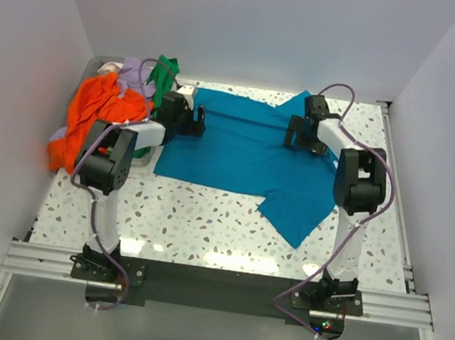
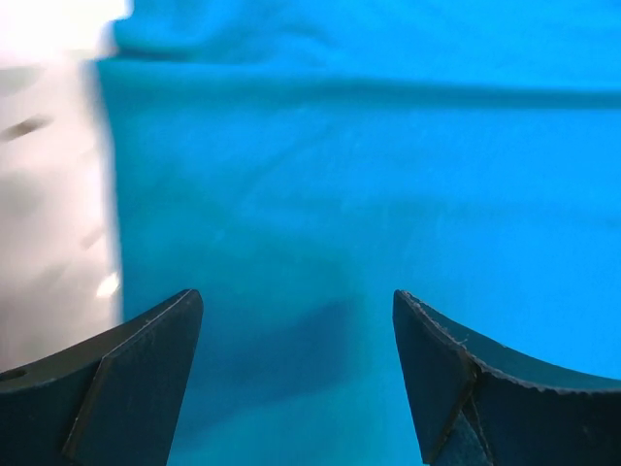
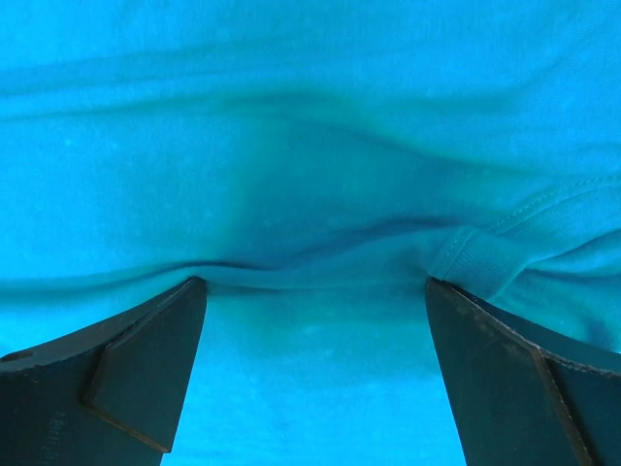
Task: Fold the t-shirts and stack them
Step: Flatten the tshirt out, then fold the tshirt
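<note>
Left gripper and right gripper hover, jaws apart, over the teal shirt. Limp, light cotton; pinch the fold apparently under the right.

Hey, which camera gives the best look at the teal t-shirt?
The top external view: the teal t-shirt lies spread on the table, nearly its whole outline showing. The left wrist view shows only flat cloth and one edge against the table. The right wrist view shows only wrinkled cloth and a stitched hem.
</note>
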Controlling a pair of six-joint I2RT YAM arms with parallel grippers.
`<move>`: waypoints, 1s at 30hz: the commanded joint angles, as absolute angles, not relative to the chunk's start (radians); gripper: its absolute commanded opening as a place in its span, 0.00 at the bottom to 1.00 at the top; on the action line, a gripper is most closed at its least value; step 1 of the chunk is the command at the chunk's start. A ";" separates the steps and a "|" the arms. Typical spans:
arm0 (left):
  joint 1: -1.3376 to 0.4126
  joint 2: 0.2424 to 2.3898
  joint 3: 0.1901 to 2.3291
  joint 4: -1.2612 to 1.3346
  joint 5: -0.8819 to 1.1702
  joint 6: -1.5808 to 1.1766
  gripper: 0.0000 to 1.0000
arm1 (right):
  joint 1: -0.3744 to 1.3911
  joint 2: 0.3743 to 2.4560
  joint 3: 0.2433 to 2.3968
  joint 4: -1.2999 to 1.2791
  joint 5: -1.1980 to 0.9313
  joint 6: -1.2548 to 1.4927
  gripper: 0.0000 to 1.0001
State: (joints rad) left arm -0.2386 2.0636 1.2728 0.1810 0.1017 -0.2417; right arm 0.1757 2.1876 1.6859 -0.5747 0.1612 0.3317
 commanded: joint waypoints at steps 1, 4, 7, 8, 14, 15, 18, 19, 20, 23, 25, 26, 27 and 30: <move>-0.274 1.811 1.108 0.254 -0.061 -0.219 0.84 | 0.172 2.105 1.663 -0.584 0.117 0.319 0.99; -0.302 1.659 0.940 0.293 -0.141 -0.242 0.83 | 0.170 2.036 1.618 -0.565 0.110 0.318 0.99; -0.307 1.512 0.762 0.336 -0.179 -0.284 0.80 | 0.170 1.971 1.562 -0.528 0.089 0.318 0.99; -0.308 1.476 0.718 0.345 -0.192 -0.294 0.79 | 0.170 1.959 1.539 -0.513 0.074 0.318 0.99; -0.328 1.237 0.468 0.365 -0.258 -0.362 0.71 | 0.172 1.922 1.493 -0.494 0.054 0.313 0.99; -0.330 1.214 0.447 0.365 -0.271 -0.379 0.71 | 0.172 1.922 1.491 -0.492 0.042 0.314 0.99; -0.333 1.141 0.370 0.362 -0.310 -0.417 0.66 | 0.172 1.914 1.485 -0.482 0.019 0.314 0.99; -0.333 1.112 0.336 0.365 -0.324 -0.426 0.63 | 0.172 1.911 1.482 -0.480 0.015 0.313 0.99; -0.333 1.102 0.321 0.367 -0.334 -0.445 0.63 | 0.172 1.907 1.477 -0.474 0.011 0.313 0.99; -0.333 1.075 0.267 0.379 -0.370 -0.475 0.60 | 0.172 1.901 1.471 -0.471 0.005 0.314 0.99; -0.333 1.077 0.235 0.413 -0.383 -0.508 0.57 | 0.172 1.898 1.470 -0.472 0.005 0.313 0.99; -0.334 1.081 0.229 0.423 -0.387 -0.527 0.56 | 0.172 1.896 1.468 -0.472 0.005 0.311 0.99; -0.334 1.089 0.227 0.436 -0.399 -0.538 0.56 | 0.170 1.894 1.467 -0.471 0.003 0.311 0.99; -0.334 1.132 0.221 0.480 -0.425 -0.571 0.54 | 0.172 1.885 1.459 -0.468 0.002 0.310 0.99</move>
State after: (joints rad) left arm -0.3298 1.1069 0.2272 0.3573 -0.3565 -0.5026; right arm 0.1753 1.9507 1.4643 -0.4980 0.0242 0.3237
